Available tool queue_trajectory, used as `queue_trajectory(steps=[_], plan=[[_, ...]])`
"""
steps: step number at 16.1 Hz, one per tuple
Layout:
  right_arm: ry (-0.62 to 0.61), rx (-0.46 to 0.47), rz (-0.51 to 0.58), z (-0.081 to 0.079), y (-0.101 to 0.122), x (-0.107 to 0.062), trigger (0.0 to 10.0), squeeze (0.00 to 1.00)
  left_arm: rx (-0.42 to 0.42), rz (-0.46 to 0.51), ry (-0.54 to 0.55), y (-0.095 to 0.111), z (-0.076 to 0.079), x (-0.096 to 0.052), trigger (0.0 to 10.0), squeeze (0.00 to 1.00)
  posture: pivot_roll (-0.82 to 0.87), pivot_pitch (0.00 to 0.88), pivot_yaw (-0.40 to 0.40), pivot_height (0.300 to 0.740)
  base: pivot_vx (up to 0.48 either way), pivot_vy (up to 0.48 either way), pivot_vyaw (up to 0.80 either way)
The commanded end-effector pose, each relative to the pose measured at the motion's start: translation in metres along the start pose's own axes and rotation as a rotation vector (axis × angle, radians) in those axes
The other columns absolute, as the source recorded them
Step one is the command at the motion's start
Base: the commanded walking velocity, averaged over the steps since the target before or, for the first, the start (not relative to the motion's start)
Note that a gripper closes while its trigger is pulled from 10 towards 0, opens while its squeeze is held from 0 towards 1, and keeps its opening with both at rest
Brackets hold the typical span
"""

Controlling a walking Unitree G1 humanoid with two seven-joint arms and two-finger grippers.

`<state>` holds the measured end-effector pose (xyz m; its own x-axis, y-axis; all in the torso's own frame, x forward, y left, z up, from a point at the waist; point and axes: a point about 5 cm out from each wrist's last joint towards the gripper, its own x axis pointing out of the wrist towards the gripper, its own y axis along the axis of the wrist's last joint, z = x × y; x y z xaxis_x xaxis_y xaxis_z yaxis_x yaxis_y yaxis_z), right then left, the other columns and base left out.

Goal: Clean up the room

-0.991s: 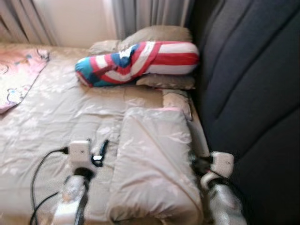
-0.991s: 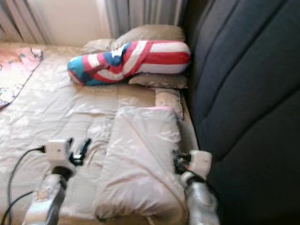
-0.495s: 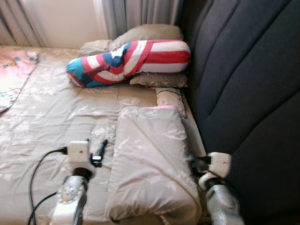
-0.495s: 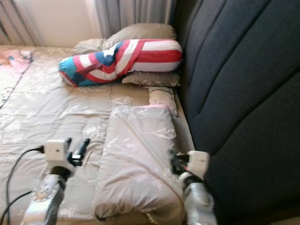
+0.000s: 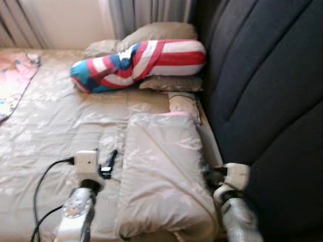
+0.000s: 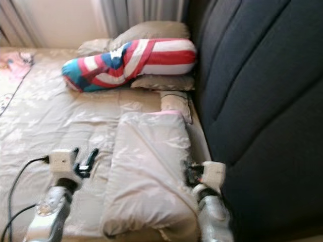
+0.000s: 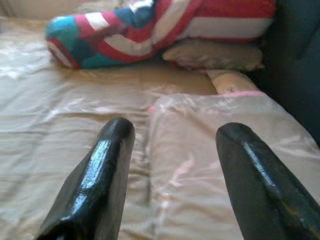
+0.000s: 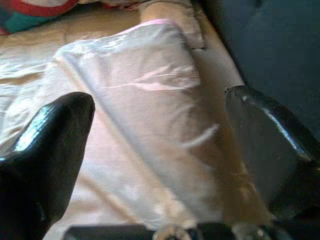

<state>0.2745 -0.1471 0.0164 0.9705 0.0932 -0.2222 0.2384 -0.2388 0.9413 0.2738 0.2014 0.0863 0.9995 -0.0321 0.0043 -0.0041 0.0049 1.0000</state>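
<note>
While the folded quilt (image 5: 164, 174) lies on the bed (image 5: 55, 116) close along the dark headboard (image 5: 267, 85), the two arms flank it at its near end: the left gripper (image 5: 107, 164) sits over the sheet just beside the quilt's left edge with its fingers spread wide and nothing between them, and the right gripper (image 8: 160, 150) is at the quilt's right edge, next to the headboard, its fingers also wide apart with the satin fabric showing between them. Further up the bed, a striped red, white and blue bolster (image 5: 139, 60) rests on beige pillows (image 5: 156, 35) by the curtain (image 5: 146, 12). The step in hand looks like taking hold of the quilt from both sides to lift or shift it. To do that well, each gripper should probably come in low, so the lower finger slides under the folded edge instead of skating over the slick cloth, and both should close on several layers at once, or the bundle may unfold and sag. The right side has little room against the headboard, so a slow, straight approach seems wise there.
</note>
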Motion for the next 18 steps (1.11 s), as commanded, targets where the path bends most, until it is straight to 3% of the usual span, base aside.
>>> queue_trajectory(steps=[1,18], plan=[[-0.037,-0.003,-0.010,0.012,0.000,-0.003,10.0,0.00,0.003,-0.015,-0.021,-0.002,0.006,0.000,10.0,0.00,0.00,0.069,-0.067,0.740,0.000,0.480,0.00],[0.003,-0.015,-0.018,0.009,-0.002,-0.004,10.0,0.00,0.001,-0.012,-0.048,-0.001,0.016,0.002,10.0,0.00,0.00,0.071,-0.060,0.740,0.000,0.000,0.00]])
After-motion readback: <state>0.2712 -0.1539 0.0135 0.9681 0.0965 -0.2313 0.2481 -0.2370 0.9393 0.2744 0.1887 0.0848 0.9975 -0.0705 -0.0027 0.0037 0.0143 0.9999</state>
